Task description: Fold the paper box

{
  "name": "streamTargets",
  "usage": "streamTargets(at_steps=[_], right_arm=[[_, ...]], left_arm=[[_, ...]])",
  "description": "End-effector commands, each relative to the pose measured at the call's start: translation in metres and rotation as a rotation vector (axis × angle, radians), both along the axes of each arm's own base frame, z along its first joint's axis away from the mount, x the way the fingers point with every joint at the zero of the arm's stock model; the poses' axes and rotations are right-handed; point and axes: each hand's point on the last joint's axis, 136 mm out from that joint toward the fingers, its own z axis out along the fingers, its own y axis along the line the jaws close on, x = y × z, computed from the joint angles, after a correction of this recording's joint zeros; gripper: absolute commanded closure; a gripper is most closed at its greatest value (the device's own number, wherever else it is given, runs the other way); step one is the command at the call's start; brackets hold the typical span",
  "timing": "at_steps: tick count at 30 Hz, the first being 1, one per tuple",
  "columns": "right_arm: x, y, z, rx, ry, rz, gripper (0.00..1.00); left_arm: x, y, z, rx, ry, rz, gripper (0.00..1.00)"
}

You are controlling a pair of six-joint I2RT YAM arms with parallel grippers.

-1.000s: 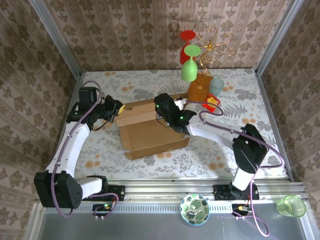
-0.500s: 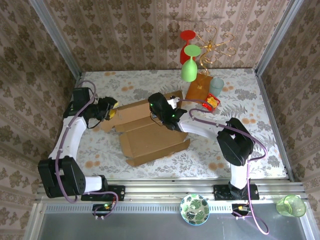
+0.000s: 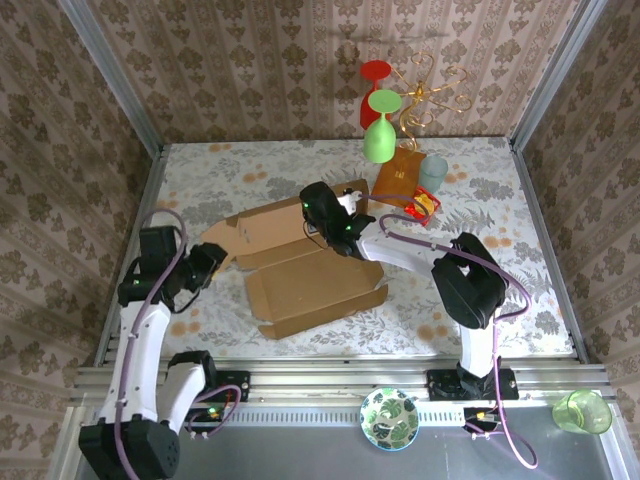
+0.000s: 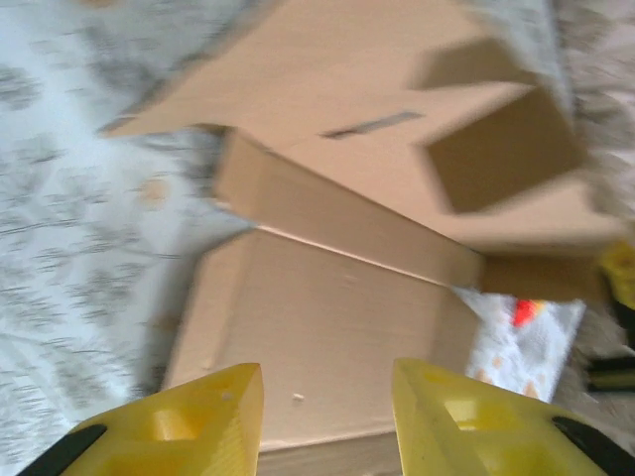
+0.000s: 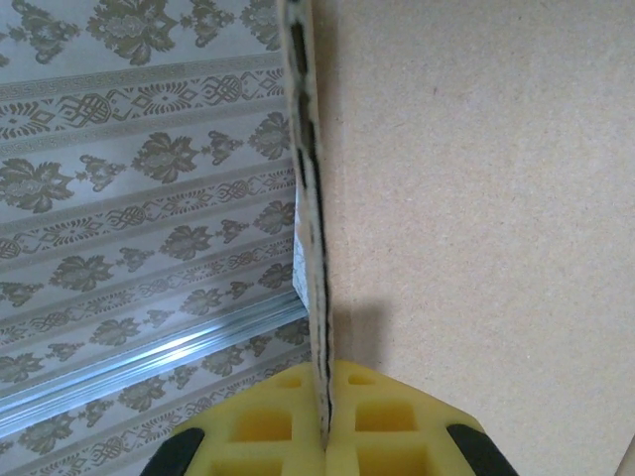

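**Item:** box (image 3: 310,285), brown cardboard, part-folded, lying mid-worktop (image 3: 480,290), rear flap (image 3: 280,225) raised.

**Risk:** with one grip only, the box would likely slide if pulled, or the flap would crease askew. If the edge slipped, the flap could spring flat.

**Right end effector** (image 5: 322,397): pressed together, pinching the raised flap's edge.

**Left end effector** (image 4: 327,397): spread part-way, empty, near the box's left side, touching nothing.

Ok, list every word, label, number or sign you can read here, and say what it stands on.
No text here can be read.
On the large plain brown corrugated cardboard box: no print on the faces in view.
On the orange-brown rectangular packet: any marking is too small to read.
On the small red and yellow wrapper: too small and blurred to read.
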Motion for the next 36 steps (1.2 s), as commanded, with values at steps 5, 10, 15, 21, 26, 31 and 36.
streamTargets(at_steps=[5,10,15,21,26,31,36], right_arm=[[0.009,-0.002,-0.005,-0.062,-0.031,0.043,1.00],[0.014,-0.004,-0.001,-0.067,-0.097,0.092,1.00],[0.011,-0.002,-0.001,-0.038,-0.178,0.132,1.00],[0.006,-0.012,0.002,-0.009,-0.243,0.163,1.00],[0.002,-0.016,0.012,0.041,-0.303,0.180,1.00],[0.009,-0.011,0.040,0.091,-0.375,0.173,1.00],[0.019,-0.006,0.062,0.136,-0.432,0.161,1.00]], left_arm=[[0.019,0.049,0.007,0.319,-0.011,0.003,0.64],[0.026,0.068,-0.004,0.441,-0.008,-0.012,0.75],[0.037,0.062,-0.021,0.427,-0.060,-0.066,0.85],[0.046,0.040,-0.032,0.329,-0.159,-0.139,0.89],[0.044,0.031,-0.038,0.297,-0.186,-0.171,0.90],[0.043,0.029,-0.039,0.282,-0.188,-0.167,0.90],[0.046,0.029,-0.036,0.286,-0.197,-0.167,0.83]])
